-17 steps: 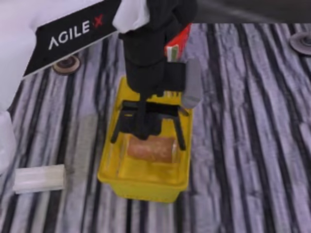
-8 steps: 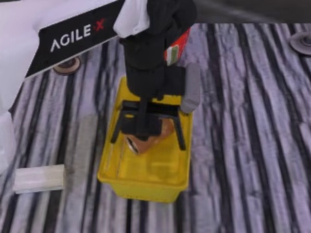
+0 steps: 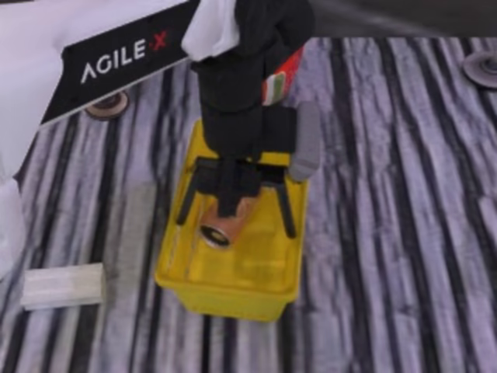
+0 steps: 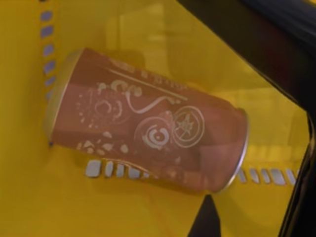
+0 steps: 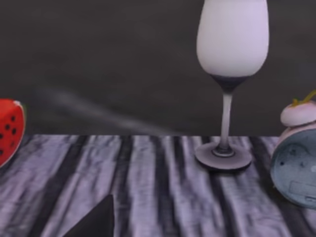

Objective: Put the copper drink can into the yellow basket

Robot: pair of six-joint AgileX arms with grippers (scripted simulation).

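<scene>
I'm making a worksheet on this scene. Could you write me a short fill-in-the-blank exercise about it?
1. The copper can is inside the ____ basket.
2. The can is lying on its ____.
3. The gripper above the basket belongs to the ____ arm.
4. In the right wrist view, a tall wine ____ stands on the table.

Missing words: yellow; side; left; glass

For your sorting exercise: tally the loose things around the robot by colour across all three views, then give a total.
Copper: 1, can
Yellow: 1, basket
Red: 1, watermelon slice
White: 2, block, glass
Blue-grey: 1, clock
Total: 6
</scene>
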